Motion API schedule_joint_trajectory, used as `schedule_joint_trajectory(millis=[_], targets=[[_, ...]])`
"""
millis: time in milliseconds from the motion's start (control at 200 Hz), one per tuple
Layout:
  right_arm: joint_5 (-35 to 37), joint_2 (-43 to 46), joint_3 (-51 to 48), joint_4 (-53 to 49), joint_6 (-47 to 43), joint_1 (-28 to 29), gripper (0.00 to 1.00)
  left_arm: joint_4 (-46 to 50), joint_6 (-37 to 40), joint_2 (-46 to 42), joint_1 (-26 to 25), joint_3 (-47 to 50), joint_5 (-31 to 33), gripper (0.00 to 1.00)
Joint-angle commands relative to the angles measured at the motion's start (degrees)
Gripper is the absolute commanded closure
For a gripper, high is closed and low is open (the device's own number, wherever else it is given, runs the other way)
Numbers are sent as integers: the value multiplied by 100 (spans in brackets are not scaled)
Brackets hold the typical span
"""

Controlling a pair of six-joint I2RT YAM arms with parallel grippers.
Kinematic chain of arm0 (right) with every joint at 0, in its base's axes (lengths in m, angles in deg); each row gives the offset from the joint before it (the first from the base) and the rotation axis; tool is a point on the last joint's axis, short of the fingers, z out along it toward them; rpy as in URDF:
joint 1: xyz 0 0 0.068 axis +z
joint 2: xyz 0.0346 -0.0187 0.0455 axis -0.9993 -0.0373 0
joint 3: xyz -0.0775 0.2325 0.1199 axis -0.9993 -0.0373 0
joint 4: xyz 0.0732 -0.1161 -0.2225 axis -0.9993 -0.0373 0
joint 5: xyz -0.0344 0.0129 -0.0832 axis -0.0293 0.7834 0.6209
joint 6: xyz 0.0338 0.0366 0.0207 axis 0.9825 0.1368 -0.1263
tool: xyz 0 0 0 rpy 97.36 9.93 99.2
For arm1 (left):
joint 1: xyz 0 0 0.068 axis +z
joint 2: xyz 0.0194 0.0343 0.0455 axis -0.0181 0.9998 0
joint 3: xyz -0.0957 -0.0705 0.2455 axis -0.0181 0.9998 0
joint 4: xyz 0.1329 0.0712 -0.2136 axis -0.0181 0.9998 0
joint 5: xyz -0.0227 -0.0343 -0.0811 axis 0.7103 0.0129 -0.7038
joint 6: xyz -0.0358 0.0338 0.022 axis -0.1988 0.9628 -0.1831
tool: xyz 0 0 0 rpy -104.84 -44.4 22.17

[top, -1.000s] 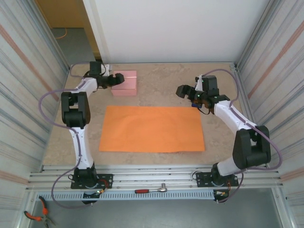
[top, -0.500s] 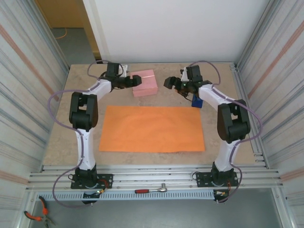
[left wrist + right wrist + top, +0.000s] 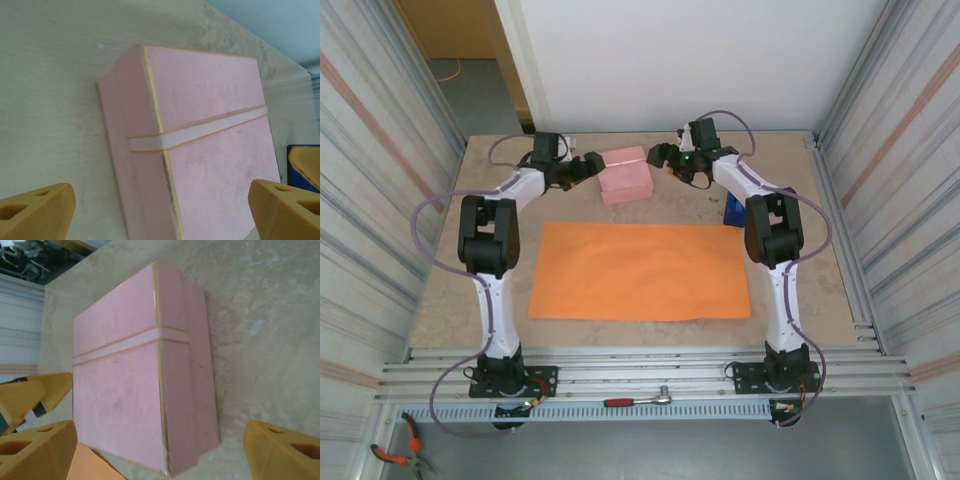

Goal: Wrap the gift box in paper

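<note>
The gift box [image 3: 626, 175] sits on the far middle of the tabletop [image 3: 440, 300], just beyond the far edge of the paper [image 3: 640, 270] and not touching it, turned slightly askew. The paper lies flat in the centre with bare margins on every side, wider at the left and right. A blue tape dispenser [image 3: 733, 210] stands off the paper's far right corner, partly behind the right arm.

Both arms reach far forward and bend inward toward the box. The left fingers [image 3: 588, 165] point at its left side and the right fingers [image 3: 660, 156] at its right. Both pairs are released and spread wide. In each wrist view the box lies between the tips, and contact cannot be told.
</note>
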Motion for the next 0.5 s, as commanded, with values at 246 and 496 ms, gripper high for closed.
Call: schedule_joint_trajectory(millis=[246, 496], targets=[[-308, -873, 854, -284, 340, 200, 17, 121, -173, 513, -271, -422, -194, 11], [-508, -1021, 833, -305, 363, 312, 32, -32, -214, 696, -287, -458, -445, 32]])
